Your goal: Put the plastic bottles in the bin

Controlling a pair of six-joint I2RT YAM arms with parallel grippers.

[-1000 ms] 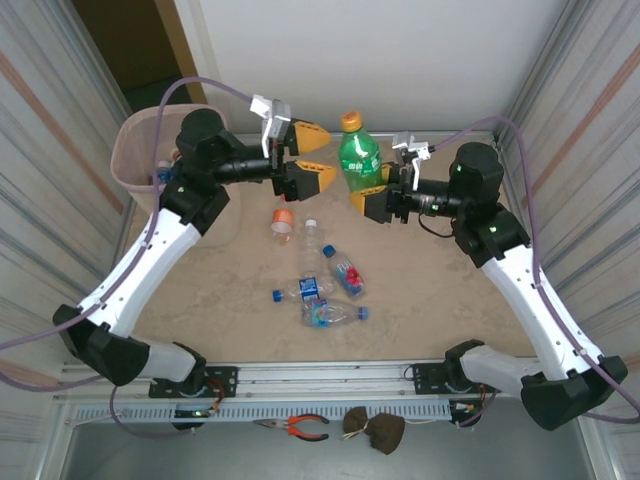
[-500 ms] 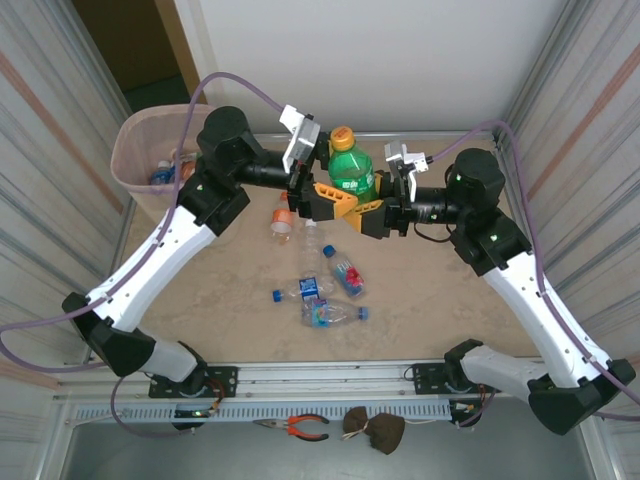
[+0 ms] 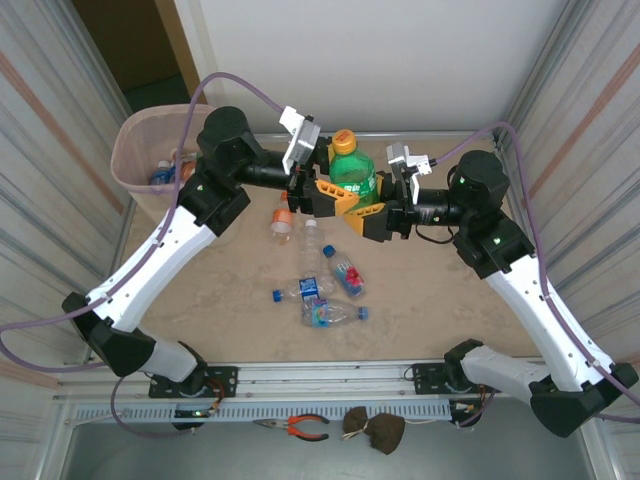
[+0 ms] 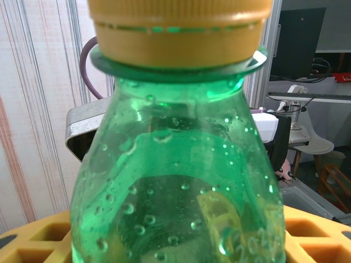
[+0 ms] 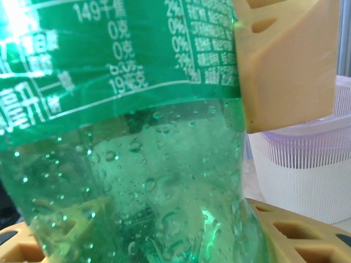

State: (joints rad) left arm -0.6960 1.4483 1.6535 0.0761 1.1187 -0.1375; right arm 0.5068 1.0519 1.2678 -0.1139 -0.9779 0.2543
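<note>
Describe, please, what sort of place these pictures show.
Probably a robotics laboratory test cell: two white-and-black robot arms bolted to a silver aluminium rail at a beige table walled by ribbed grey panels, with a black computer monitor beyond.

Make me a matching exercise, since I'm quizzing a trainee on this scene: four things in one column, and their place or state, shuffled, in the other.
Things
1. green bottle
2. bin
3. pliers
4. blue-capped clear bottle

Places or states
A. lying on its side on the table
B. near the bottom edge of the top view, off the table
C. upright, orange cap on top
D. far left, pink lining

Pairs: 1-C, 2-D, 3-B, 4-A
</note>
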